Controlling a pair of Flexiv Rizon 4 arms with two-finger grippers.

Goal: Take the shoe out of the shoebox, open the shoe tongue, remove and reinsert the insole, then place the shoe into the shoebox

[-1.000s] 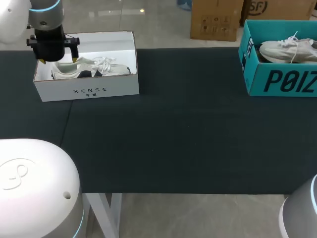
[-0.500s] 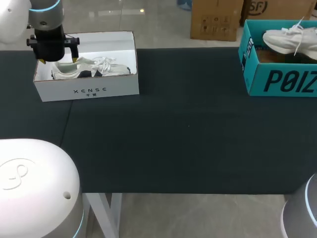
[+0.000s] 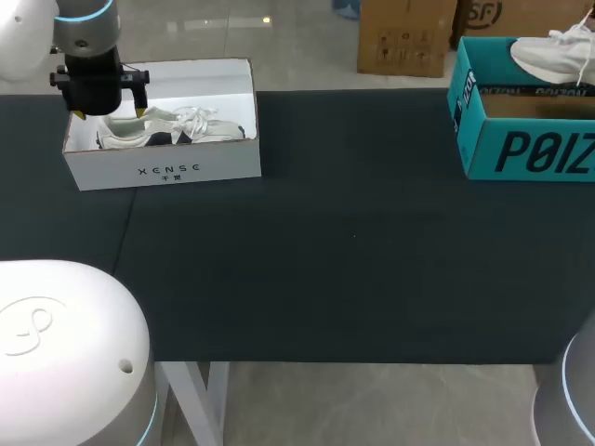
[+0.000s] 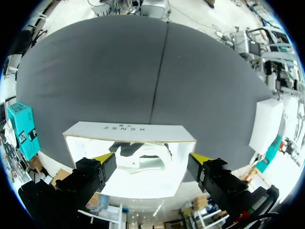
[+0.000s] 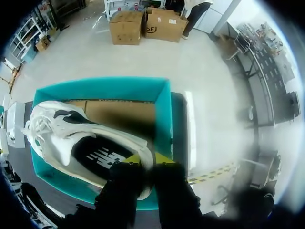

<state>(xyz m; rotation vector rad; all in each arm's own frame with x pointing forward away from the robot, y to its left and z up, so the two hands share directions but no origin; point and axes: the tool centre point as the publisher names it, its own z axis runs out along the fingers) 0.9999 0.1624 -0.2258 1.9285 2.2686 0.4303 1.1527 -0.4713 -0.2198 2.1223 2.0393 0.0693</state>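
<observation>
A white shoebox (image 3: 167, 167) stands at the table's far left with a white shoe (image 3: 172, 127) lying inside. My left gripper (image 3: 109, 112) hangs open just above the box's left end, its fingers touching nothing. In the left wrist view the gripper (image 4: 151, 160) straddles the box (image 4: 128, 130) with the shoe (image 4: 143, 164) below it. At the far right a second white shoe (image 3: 553, 56) hangs above a teal shoebox (image 3: 521, 149). In the right wrist view my right gripper (image 5: 148, 160) is shut on that shoe (image 5: 71, 133) at its heel edge, over the teal box (image 5: 162, 109).
A black cloth (image 3: 353, 260) covers the table, with a seam running back from the front left. The white base of my left arm (image 3: 65, 353) fills the near left corner. The teal box (image 4: 21, 129) also shows far off in the left wrist view.
The right-hand white shoe has risen out of the teal box, moving up and to the right. The left arm and the white box have not moved.
</observation>
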